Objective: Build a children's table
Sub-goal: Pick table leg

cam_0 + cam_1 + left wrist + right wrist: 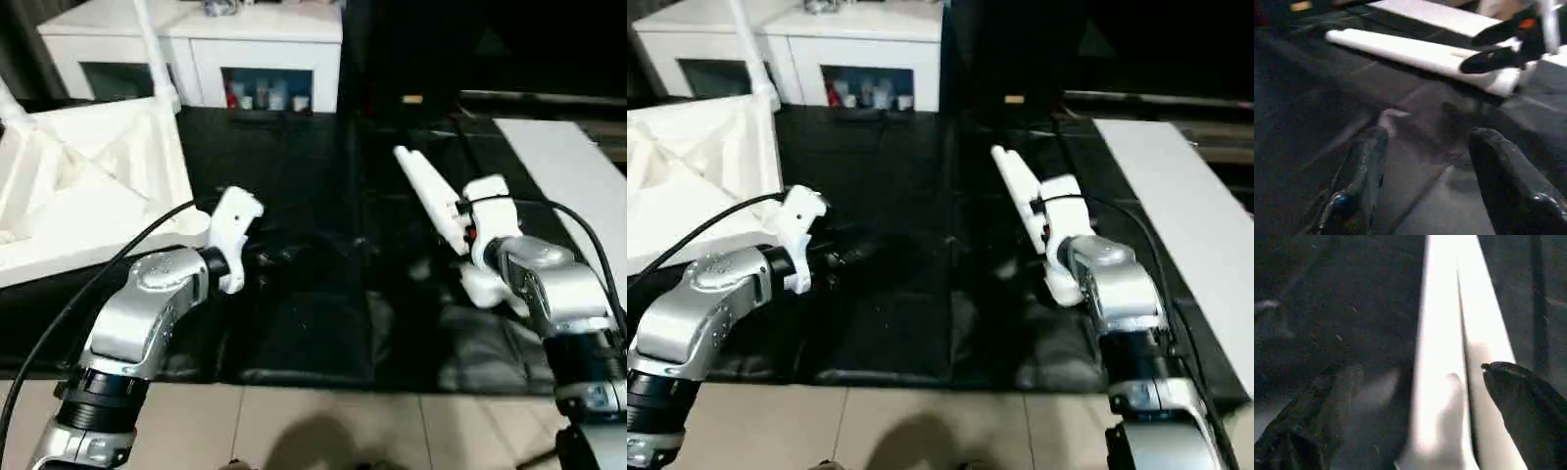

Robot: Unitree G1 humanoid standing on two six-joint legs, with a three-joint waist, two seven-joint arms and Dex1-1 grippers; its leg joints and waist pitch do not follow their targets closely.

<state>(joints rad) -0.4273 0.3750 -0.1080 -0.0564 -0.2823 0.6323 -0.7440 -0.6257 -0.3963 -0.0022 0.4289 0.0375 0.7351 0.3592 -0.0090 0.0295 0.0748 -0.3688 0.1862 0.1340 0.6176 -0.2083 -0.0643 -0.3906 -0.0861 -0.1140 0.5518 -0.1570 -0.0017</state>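
A black mat (294,294) covered the work surface, with pale floor tiles (294,431) at its near edge. The upturned tabletop (88,186) lay at the far left, cut off by the picture's edge, its ribbed underside up and two legs (152,44) standing in corner sockets. A flat white board (578,186) ran along the right, also cut off. Behind stood a white cabinet (265,49), its shelf contents too small to make out. Two loose legs (431,196) lay side by side on the mat, their near ends hidden behind the right wrist. The right gripper (1415,396) hung over them, fingers wide apart, gripping nothing. The left gripper (1425,161) hovered over bare mat, fingers apart and empty.
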